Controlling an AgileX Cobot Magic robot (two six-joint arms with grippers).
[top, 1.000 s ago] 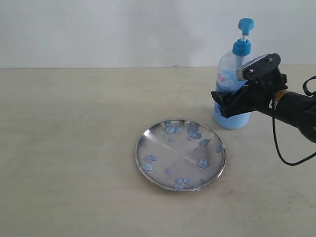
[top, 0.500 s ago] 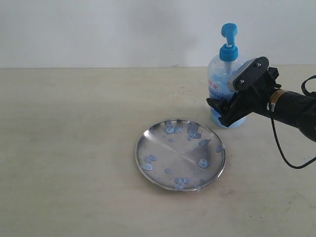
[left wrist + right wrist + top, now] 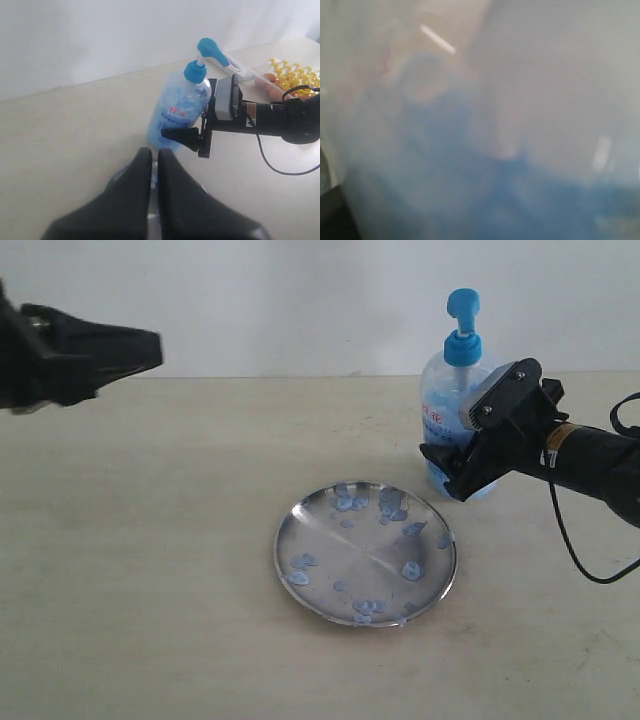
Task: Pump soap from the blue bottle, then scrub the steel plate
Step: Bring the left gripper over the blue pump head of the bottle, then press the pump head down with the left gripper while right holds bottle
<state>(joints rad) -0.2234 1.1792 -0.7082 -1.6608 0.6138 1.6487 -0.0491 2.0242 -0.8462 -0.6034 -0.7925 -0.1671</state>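
Note:
The blue bottle (image 3: 447,390) stands upright just behind the steel plate (image 3: 330,550), its pump head up. My right gripper (image 3: 447,468) is shut on the bottle's lower body from the right. Pale blue soap blobs (image 3: 412,569) dot the plate. My left gripper (image 3: 157,348) hangs shut, high at the far left, holding nothing. In the left wrist view its black fingers (image 3: 172,170) lie together and point at the blue bottle (image 3: 177,107), hiding most of the plate. The right wrist view is filled by the blurred blue bottle (image 3: 470,190); only part of one black finger shows, at the lower left corner.
A beige table (image 3: 150,570) carries everything, with a white wall behind. In the left wrist view, a clear tray (image 3: 260,75) with yellow spiral pieces (image 3: 295,75) and orange items lies beyond the right arm (image 3: 272,117), whose cable (image 3: 570,550) loops down.
The right gripper carried the bottle left, closer to the plate, then held almost still. The left gripper has come into the exterior view at the upper left.

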